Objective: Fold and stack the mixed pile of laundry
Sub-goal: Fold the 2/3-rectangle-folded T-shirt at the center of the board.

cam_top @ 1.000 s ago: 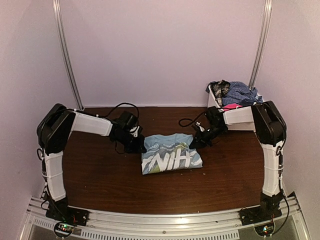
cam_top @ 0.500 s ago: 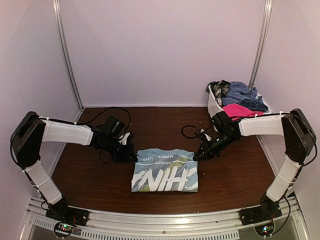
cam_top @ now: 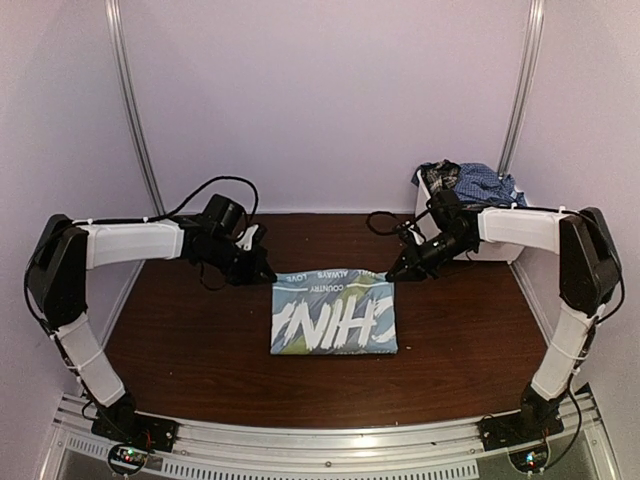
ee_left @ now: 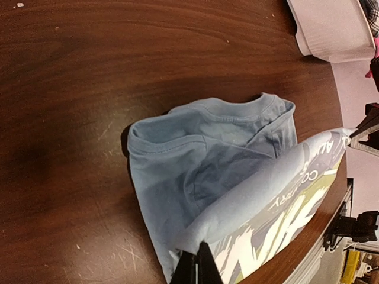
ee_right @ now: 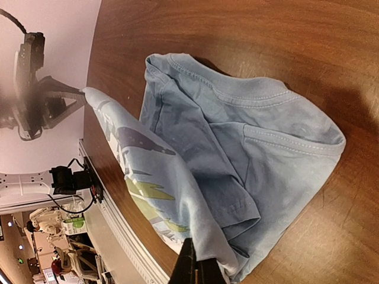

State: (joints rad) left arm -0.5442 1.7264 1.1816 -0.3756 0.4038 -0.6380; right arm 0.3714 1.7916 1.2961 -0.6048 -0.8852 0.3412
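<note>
Light blue cotton with a white and green print lies near the middle of the dark wooden table (cam_top: 180, 340) in the overhead view. This is the light blue T-shirt (cam_top: 335, 315). Its far edge is stretched between the left gripper (cam_top: 270, 277) and the right gripper (cam_top: 392, 275), one at each far corner. The rest of the laundry pile (cam_top: 478, 183) sits in the white basket (cam_top: 425, 208) at the far right, behind the right arm. From here only the printed face shows.

The left wrist view shows what lies under it. The left gripper (ee_left: 197, 255) is clamped on the edge of a raised printed layer of the T-shirt (ee_left: 207, 160). Below that layer the plain collar and a folded sleeve rest on the table (ee_left: 89, 59). A wall of the basket (ee_left: 331, 29) shows at the upper right, and the right gripper (ee_left: 362, 131) pinches the opposite corner.

The right wrist view shows the same from the other side. The right gripper (ee_right: 193, 253) is closed on the lifted layer of the T-shirt (ee_right: 237, 148), with the collar flat on the table (ee_right: 237, 35). The left gripper (ee_right: 59, 100), blurred, holds the far corner.
</note>
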